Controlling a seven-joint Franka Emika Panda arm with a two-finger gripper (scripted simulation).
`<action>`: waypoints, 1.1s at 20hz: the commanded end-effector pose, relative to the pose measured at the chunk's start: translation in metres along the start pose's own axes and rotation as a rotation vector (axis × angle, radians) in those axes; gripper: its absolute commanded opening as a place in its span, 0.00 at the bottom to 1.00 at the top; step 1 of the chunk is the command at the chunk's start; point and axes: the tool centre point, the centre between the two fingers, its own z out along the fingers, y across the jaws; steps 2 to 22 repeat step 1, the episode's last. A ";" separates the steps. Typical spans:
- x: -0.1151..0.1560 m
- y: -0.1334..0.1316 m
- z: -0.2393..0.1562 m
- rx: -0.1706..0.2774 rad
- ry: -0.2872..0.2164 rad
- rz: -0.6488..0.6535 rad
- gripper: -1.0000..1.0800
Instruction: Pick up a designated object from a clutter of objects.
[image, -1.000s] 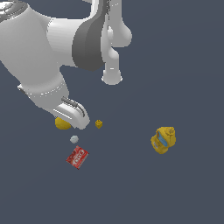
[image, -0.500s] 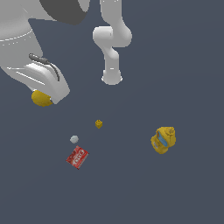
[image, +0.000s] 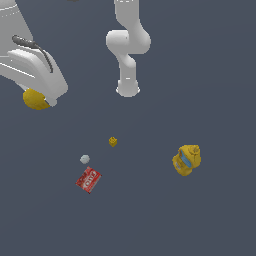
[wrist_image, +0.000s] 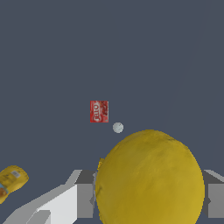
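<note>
Gripper (image: 42, 100) clamped on the yellow ball (image: 35, 99), held up in the air at the exterior view's left, well apart from the rest of the clutter on the dark grey floor (image: 200, 75). In the wrist view the ball (wrist_image: 151, 179) sits between the two fingers (wrist_image: 85, 200), filling most of the gap, touching both sides as far as can be seen.

Ball shape: near round, slightly egg-like; long axis hard to call. In the exterior view it looks a bit wider than tall, stretched roughly along the exterior view's left-right line; no clear tip or end visible, so cannot tell which way it points. Surface plain yellow, matte, faintly pitted like lemon skin, no print or markings. Part of it is hidden behind the white gripper body in the exterior view.

Below, on the floor: tiny yellow block (image: 113, 142) near centre; small grey lump (image: 85, 159) just beside and above the red packet (image: 88, 180), not touching. Packet lies flat, tilted, white print on top; it also shows in the wrist view (wrist_image: 99, 111) with the lump (wrist_image: 117, 127) close by. Yellow-and-blue object (image: 187, 159) sits well apart at the exterior view's right, lumpy, blue patch facing up-left. Arm base (image: 128, 89) stands upright behind the block.
</note>
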 end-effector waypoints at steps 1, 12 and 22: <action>0.000 0.000 -0.001 0.000 0.000 -0.001 0.00; 0.000 0.000 -0.001 0.000 0.000 -0.001 0.00; 0.000 0.000 -0.001 0.000 0.000 -0.001 0.00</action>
